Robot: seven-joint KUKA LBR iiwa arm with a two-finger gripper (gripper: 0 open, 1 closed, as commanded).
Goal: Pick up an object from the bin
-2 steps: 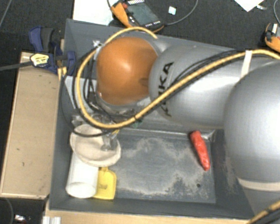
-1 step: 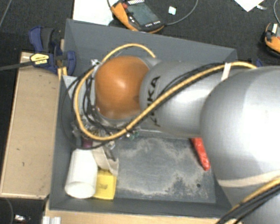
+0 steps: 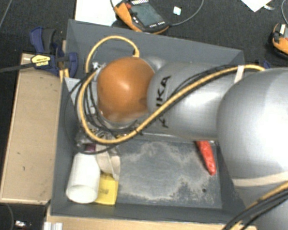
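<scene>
While the silver arm (image 3: 197,103) is reaching in from the right, its round orange cover (image 3: 124,86) is sitting over the left rear of the grey bin (image 3: 193,50) and hiding most of what is under it. Dark hardware of the gripper (image 3: 100,131) is peeking out just below the cover, wrapped by a looping yellow-and-black cable (image 3: 189,89). Whether the gripper is open or closed, or gripping anything, cannot be told.

Just in front of that hardware, a small dark purplish item (image 3: 85,145) is lying against the left wall, too small to identify. Nearer the front-left corner, a white cylinder (image 3: 84,180) is lying on its side, with a yellow block (image 3: 107,189) touching its right side. A pale curled piece (image 3: 109,162) is resting between these two and the gripper, its upper end running under the cable.

Well apart, towards the right, a red elongated piece (image 3: 206,156) is lying on the floor, its upper end cut off by the arm. The arm is also covering the bin's rear and right side.
</scene>
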